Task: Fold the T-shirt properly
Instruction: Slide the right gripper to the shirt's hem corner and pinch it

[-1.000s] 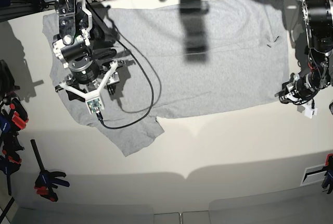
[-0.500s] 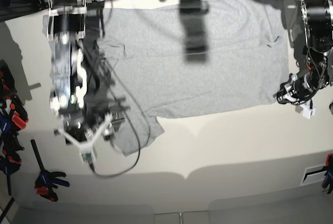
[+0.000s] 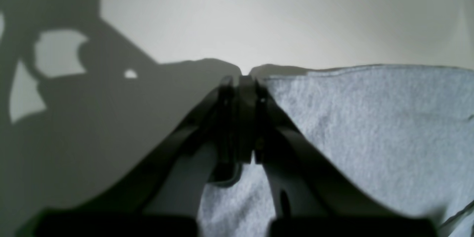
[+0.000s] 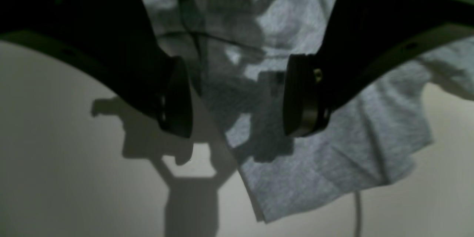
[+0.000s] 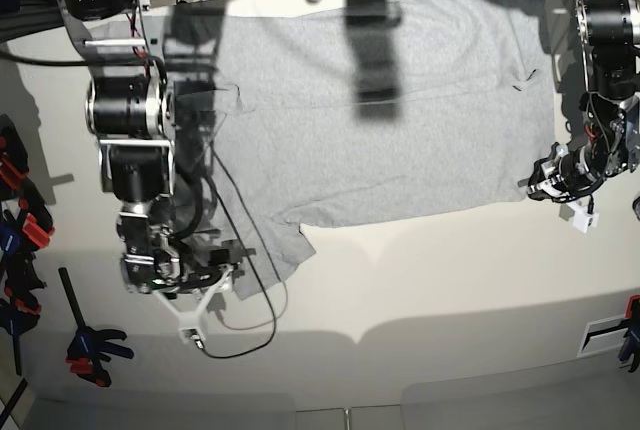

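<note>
Left wrist: end effector (image 3: 240, 81) seemingly pinching T-shirt (image 3: 370, 126) (base hides it).

Your base view looks straight down from high above the table (image 5: 420, 280), taking in the whole T-shirt (image 5: 400, 120) and both arms, with the far edge at the top. Your left wrist view sits just behind the left gripper (image 3: 240, 81), low and close to the cloth, facing along the fingers across the shirt's edge toward bare tabletop. Your right wrist view looks down between the right gripper's (image 4: 237, 96) two pads from a short height, onto a sleeve and the table beside it. The base view shares that sleeve near its lower left, and the left wrist's shirt edge at its right side.
</note>
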